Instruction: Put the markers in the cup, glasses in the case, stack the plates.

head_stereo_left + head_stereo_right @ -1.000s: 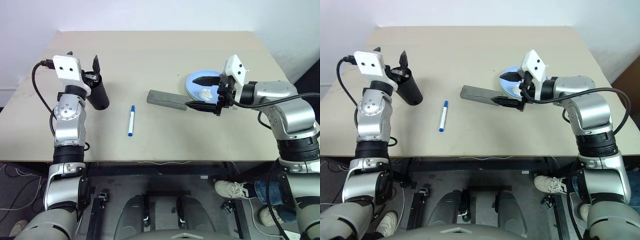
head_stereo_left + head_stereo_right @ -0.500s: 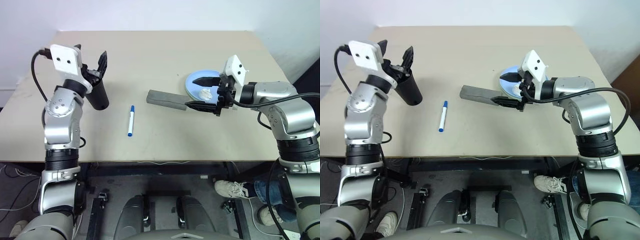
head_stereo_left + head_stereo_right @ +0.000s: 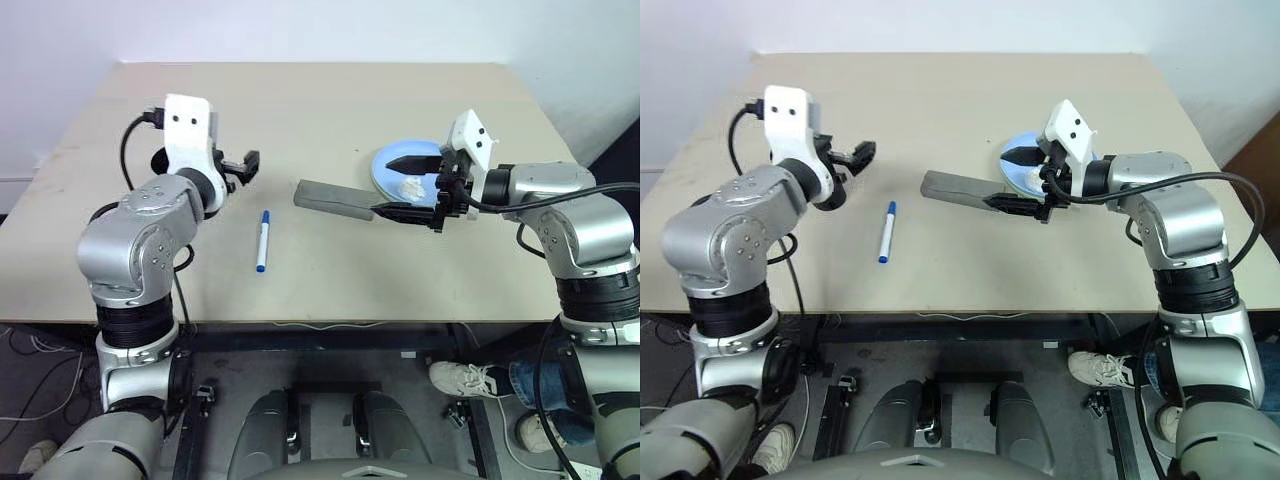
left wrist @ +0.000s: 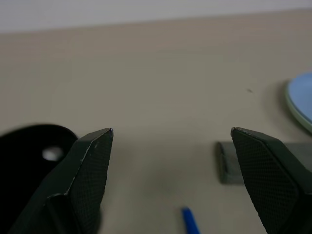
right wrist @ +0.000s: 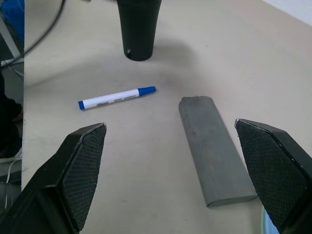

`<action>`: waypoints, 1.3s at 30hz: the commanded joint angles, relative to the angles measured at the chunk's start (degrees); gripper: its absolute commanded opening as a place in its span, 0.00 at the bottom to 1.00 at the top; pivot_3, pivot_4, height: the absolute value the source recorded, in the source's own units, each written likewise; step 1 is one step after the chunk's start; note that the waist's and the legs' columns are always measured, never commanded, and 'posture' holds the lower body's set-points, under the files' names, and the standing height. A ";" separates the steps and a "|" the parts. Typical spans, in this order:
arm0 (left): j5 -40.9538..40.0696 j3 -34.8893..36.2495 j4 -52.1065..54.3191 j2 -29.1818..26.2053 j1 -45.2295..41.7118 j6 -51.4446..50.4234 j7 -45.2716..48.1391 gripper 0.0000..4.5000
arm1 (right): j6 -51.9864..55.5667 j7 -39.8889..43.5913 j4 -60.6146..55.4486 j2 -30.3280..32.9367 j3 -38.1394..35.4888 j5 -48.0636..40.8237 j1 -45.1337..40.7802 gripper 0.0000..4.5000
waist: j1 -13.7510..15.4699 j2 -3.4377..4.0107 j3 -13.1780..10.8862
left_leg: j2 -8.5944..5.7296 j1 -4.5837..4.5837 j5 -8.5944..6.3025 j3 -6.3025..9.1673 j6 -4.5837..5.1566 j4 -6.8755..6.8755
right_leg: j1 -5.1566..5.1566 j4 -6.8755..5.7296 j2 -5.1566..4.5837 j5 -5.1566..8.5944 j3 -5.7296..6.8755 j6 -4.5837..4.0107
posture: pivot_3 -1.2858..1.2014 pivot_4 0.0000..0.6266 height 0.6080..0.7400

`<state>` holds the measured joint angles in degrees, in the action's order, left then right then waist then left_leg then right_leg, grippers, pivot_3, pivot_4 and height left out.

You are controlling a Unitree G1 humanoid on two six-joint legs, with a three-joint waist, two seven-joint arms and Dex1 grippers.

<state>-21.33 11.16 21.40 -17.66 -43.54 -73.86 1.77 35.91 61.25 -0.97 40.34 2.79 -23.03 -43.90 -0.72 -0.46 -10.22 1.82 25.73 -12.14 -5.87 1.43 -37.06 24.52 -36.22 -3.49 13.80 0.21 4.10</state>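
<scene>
The cup point(image 5: 139, 27) stands at the left of the worktop point(image 3: 320, 100), largely hidden behind the left arm in the head views. The left hand point(image 3: 240, 168) hovers just beside it with its fingers spread wide and nothing between them. The cup is light, stiff plastic with a matte wall, so it should grip well around the middle but could tip if nudged near the rim.

Right of it lies the blue-capped marker point(image 3: 262, 240), flat on the bare surface and well apart from everything. It is slim, light and smooth and will probably roll; a pinch across the middle of the barrel looks safest.

Next comes the closed grey case point(image 3: 333, 199), lying at an angle. It is rigid and light, best held across its narrow width.

Farther right, the plates point(image 3: 385, 165) appear already stacked, blue over a pale green edge, with a small whitish object point(image 3: 410, 186) on top that I cannot identify.

The right hand point(image 3: 410, 186) hangs over the plates' near edge, fingers fully apart and empty.
</scene>
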 commanded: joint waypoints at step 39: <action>12.37 -0.17 -18.80 14.92 -2.45 -18.64 -10.14 0.90 | 1.15 1.03 -3.73 2.55 -2.17 -2.79 -0.38 1.00 | 0.05 0.00 0.01 | 0.00 -0.19 -0.12 0.04 -0.21 0.05 | -0.07 -0.06 -0.22 0.06 -0.11 -0.21 | 0.52 0.24 1.00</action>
<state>-9.73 10.39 3.93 -3.20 -46.33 -91.95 -8.63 37.23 62.62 -2.27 42.05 2.67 -25.05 -43.77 -0.67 -0.45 -10.21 1.82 25.53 -12.26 -5.84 1.21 -37.00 24.46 -36.27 -3.73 13.86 0.10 3.88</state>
